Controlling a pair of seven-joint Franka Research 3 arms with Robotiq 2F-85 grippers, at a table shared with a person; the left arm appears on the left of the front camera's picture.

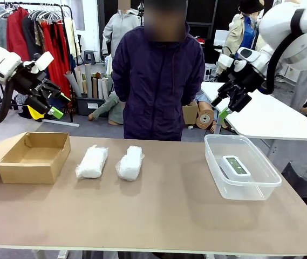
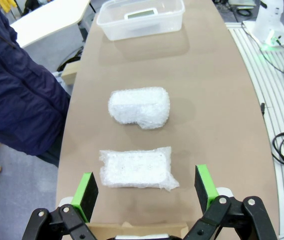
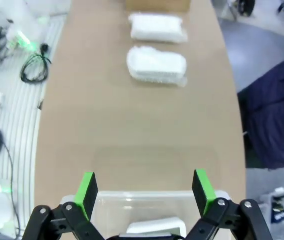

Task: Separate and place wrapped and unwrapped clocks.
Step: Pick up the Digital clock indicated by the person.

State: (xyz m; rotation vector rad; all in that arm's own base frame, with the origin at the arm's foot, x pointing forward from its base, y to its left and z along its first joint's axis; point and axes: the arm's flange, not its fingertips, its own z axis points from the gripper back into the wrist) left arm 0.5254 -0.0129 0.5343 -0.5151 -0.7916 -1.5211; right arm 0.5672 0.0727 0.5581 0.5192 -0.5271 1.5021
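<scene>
Evidently left pincer and right pincer hung wide, empty. Nearer wrapped clock lay just ahead of the left; probably best spanned across its narrow side, gently. Bare clock sat in tub below the right.

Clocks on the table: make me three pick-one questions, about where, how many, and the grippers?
1. Where is the bare clock? A) in the clear tub B) in a gripper C) on the floor
2. How many wrapped clocks are there? A) one B) two C) four
3. The left gripper and right gripper are: A) both open B) both shut C) holding clocks
Answers: 1 A, it lies inside the tub. 2 B, two white bundles side by side. 3 A, jaws wide apart, nothing held.
</scene>
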